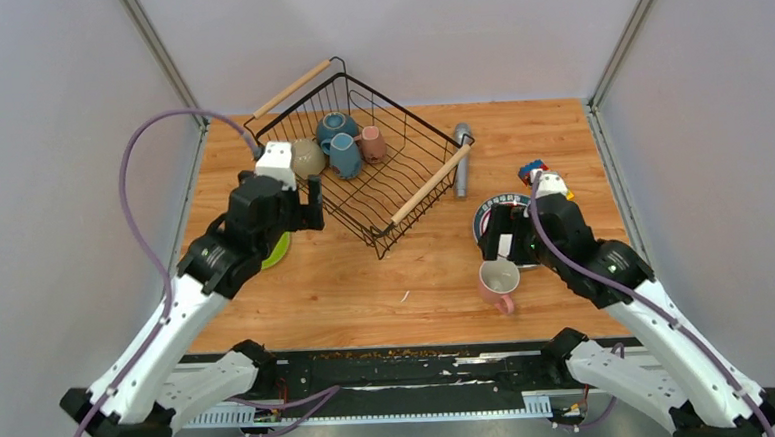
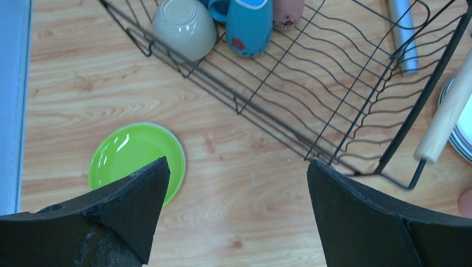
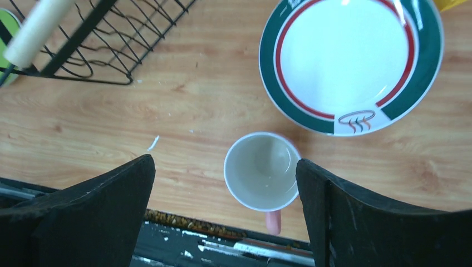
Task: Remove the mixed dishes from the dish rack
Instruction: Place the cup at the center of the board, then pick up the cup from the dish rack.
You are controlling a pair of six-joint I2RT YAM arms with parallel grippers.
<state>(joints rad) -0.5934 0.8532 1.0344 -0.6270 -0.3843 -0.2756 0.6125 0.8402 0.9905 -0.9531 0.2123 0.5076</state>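
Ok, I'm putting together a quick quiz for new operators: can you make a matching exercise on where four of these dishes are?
Things:
1 green plate
2 beige bowl
3 rimmed plate
4 upright pink mug

Places:
A upside down in the rack
B on the table, left of the rack
C by the table's near edge
D right of the rack, beside the toy

Pairs: 1-B, 2-A, 3-D, 4-C

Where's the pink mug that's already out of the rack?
The pink mug stands upright on the table, front right in the top view, under the open right gripper, beside the green-rimmed plate.
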